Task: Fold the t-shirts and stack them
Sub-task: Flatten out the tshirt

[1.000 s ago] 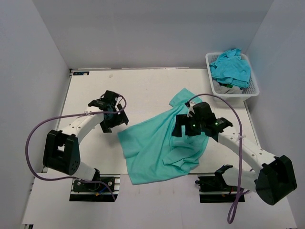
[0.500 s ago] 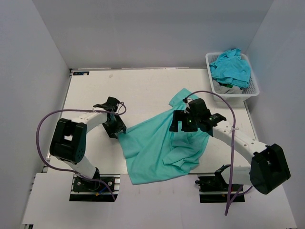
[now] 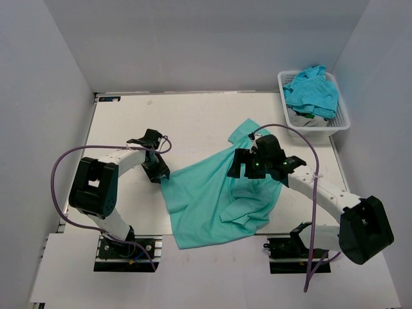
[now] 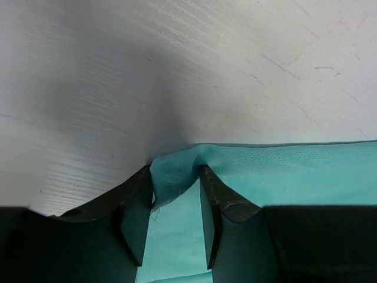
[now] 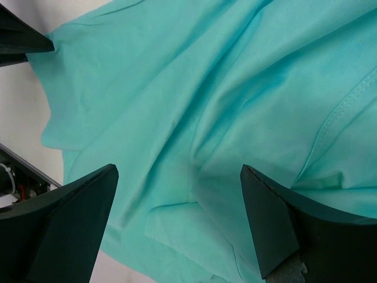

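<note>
Progress: early, as judged from the lay of the cloth. One t-shirt [image 3: 215, 199] lies on the table [image 3: 187, 122] between the two arms, opened out but skewed and rumpled, its near-right part bunched over itself. No deliberate fold shows in it and no folded stack is in view. More t-shirts [image 3: 312, 93] sit heaped in the white lattice basket [image 3: 342, 123] at the far right corner, with something grey [image 3: 302, 119] under them. Left to do, by this reckoning: flatten and square this shirt, fold it, then repeat for the basket's contents and stack. Left gripper [image 3: 158, 172] is down at the shirt's left corner. In the left wrist view the left gripper [image 4: 175, 174] has its fingers [image 4: 141, 200] drawn narrow, with a small tuck of teal hem pinched between them, right at the table surface. Right gripper [image 3: 244, 170] hangs over the shirt's upper middle. In the right wrist view the right gripper [image 5: 178, 171] has its fingers [image 5: 76, 218] spread wide with nothing between them, only creased teal fabric and a stitched seam below. Labels and writing: none legible. No neck label, print or brand shows on either cloth, and nothing can be read on the basket or table.
</note>
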Motion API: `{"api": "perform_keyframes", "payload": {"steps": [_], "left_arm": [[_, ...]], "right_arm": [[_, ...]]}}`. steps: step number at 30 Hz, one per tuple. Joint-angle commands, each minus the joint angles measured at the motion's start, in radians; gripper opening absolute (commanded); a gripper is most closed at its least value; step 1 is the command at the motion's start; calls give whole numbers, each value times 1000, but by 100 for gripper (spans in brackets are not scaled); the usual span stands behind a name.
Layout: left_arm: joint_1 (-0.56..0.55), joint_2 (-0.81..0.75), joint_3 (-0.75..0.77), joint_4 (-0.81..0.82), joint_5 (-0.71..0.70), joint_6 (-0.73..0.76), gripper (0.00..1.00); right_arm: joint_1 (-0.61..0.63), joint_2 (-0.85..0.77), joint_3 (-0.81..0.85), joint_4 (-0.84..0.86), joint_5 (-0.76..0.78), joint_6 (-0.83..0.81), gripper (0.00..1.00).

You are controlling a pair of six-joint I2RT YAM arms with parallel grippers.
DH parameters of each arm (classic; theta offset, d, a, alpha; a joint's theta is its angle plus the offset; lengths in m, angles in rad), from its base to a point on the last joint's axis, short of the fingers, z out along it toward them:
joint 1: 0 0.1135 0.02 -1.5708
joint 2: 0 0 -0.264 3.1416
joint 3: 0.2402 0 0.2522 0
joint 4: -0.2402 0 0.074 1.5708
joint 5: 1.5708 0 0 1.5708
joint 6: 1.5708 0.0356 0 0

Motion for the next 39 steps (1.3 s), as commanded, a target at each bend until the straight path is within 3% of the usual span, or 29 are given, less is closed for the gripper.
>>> {"api": "perform_keyframes", "payload": {"steps": [1,5,12,18,21,25,29,34,39], "left_arm": [[2,4,1,7,-58,12,48],[11,-17,1,-31,-92,-11,48],[11,-65,-6,-32,-115,-54,46],[11,-30,-25,50,-29,-12,1],[11,-14,-34,83,13,-2,0],[11,-17,-34,84,-3,11,0],[11,-54,-22,41,-56,34,0],[11,-40,29,-8,-109,52,0],[11,6,54,-24,-107,61,0]], "right_arm": [[-7,-25,21,16,29,-8,90],[-7,-2,49,15,40,-17,90],[-7,81,66,79,-109,9,90],[-5,109,84,92,-130,-12,90],[-8,112,116,82,-78,-43,90],[-31,177,254,-22,214,-40,90],[-105,346,514,-169,311,-94,90],[-194,580,717,-198,325,-201,90],[-235,814,1057,-272,328,-301,90]]}}
